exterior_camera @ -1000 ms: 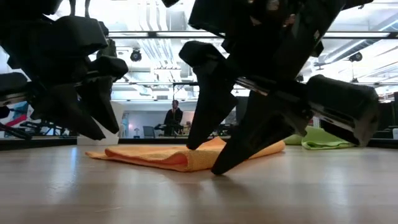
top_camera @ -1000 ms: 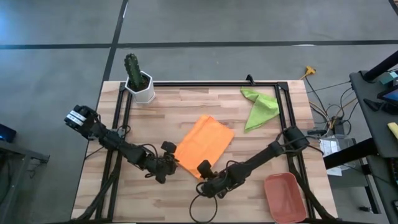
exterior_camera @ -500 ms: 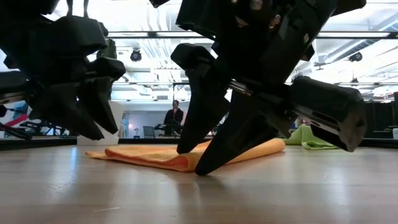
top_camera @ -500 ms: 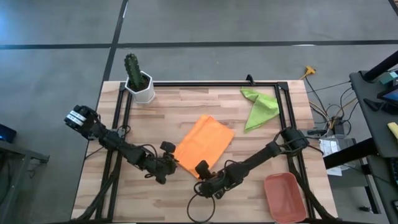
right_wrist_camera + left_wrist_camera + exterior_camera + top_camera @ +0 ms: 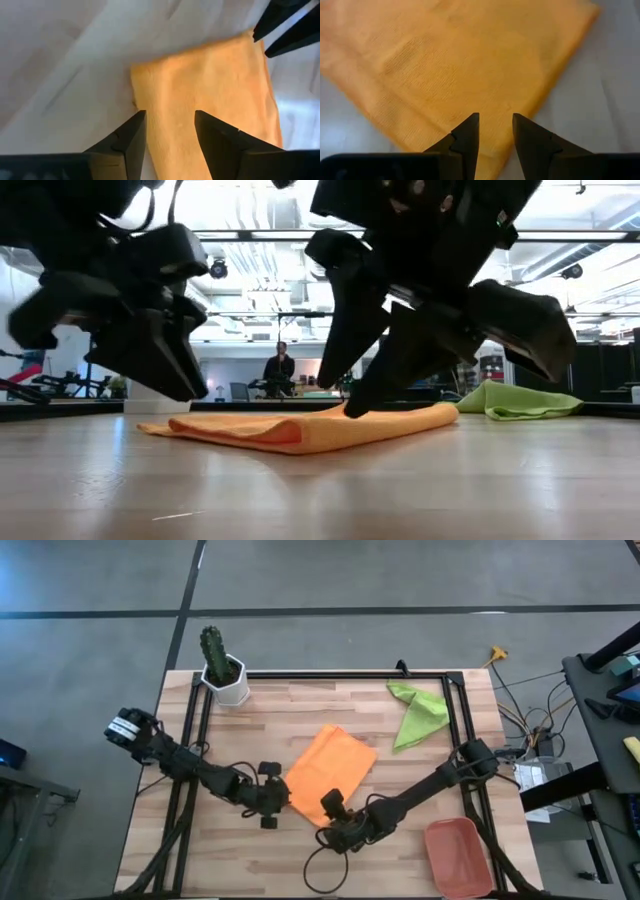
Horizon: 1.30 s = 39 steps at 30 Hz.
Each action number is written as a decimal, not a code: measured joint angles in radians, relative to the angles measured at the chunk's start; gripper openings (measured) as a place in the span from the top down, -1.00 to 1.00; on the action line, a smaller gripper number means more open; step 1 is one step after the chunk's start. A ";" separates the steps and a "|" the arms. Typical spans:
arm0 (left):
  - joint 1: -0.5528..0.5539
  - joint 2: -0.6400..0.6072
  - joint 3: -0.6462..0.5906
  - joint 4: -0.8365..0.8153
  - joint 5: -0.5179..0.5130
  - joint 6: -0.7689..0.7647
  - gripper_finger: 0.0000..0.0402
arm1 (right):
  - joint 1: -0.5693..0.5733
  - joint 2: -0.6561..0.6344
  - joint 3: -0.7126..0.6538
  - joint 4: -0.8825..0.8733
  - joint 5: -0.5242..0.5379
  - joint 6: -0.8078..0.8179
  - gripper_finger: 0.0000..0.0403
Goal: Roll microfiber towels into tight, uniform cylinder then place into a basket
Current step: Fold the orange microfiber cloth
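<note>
Orange towel (image 5: pixel 328 772): lies folded flat near the middle of the wooden table (image 5: pixel 400 780), tilted on a diagonal; its near edge is a soft doubled fold in the low view (image 5: pixel 300 430).
Green towel (image 5: pixel 418 712): a loose crumpled heap near the far right corner of the table, well apart from the orange one; nothing touches it.
Basket (image 5: pixel 458 855): the terracotta tray sits at the near right corner of the table, with no towel in it.
Left gripper (image 5: pixel 284 798): low at the near left corner of the orange towel; its fingers (image 5: pixel 468 137) stand a little apart over the cloth edge, with nothing between them.
Right gripper (image 5: pixel 331 803): low at the near corner of the orange towel, just beside the left one; its fingers (image 5: pixel 131 140) stand apart with the towel's corner showing in the gap, not clamped on it.
Cactus pot (image 5: pixel 226 676): white pot with a green cactus at the far left corner of the table.
Person (image 5: pixel 279 370): stands far back in the room beyond the table.
</note>
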 joint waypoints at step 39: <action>0.068 0.001 0.009 -0.024 0.241 0.040 0.49 | 0.005 -0.016 -0.088 0.200 -0.139 0.046 0.15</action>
